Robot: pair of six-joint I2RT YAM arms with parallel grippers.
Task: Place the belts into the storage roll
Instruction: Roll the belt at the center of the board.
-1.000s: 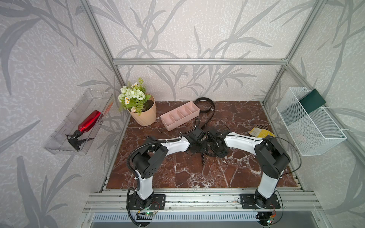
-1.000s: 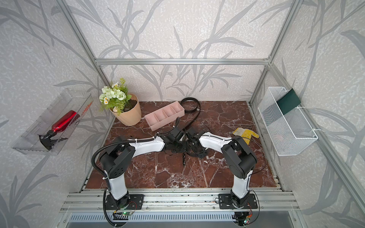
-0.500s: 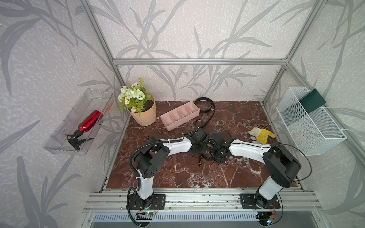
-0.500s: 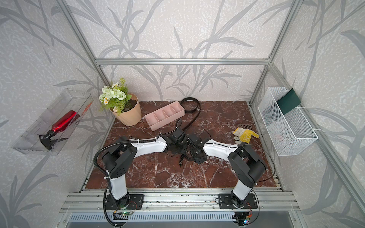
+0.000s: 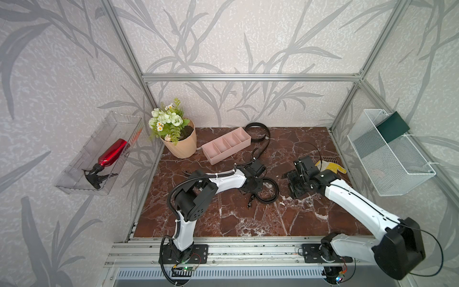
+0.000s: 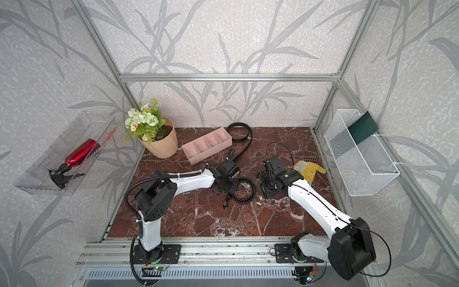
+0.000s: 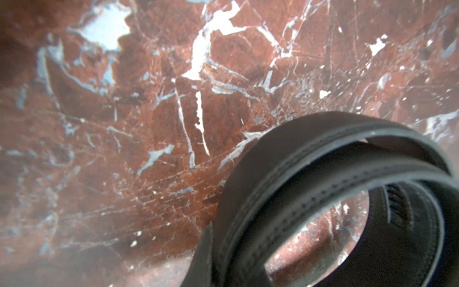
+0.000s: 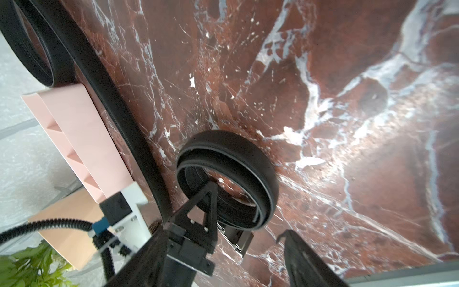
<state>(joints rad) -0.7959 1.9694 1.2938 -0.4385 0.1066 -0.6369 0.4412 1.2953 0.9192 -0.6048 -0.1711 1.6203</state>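
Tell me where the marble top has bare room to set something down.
Bare marble runs along the near edge of the table, between the arm bases. Crowded: the middle, around the coiled belt and both arms, and the back, with the storage roll, second belt and flowerpot.

right gripper [image 5: 298, 184]: let go, drew away | left gripper [image 5: 252, 185]: clamped on coiled belt [image 5: 267, 190]

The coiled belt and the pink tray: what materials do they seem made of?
The coiled belt looks like matte black leather or imitation leather: stitched seams run along its edges, and it bends into a ring. The pink tray looks like smooth, rigid moulded plastic with thin, even walls.
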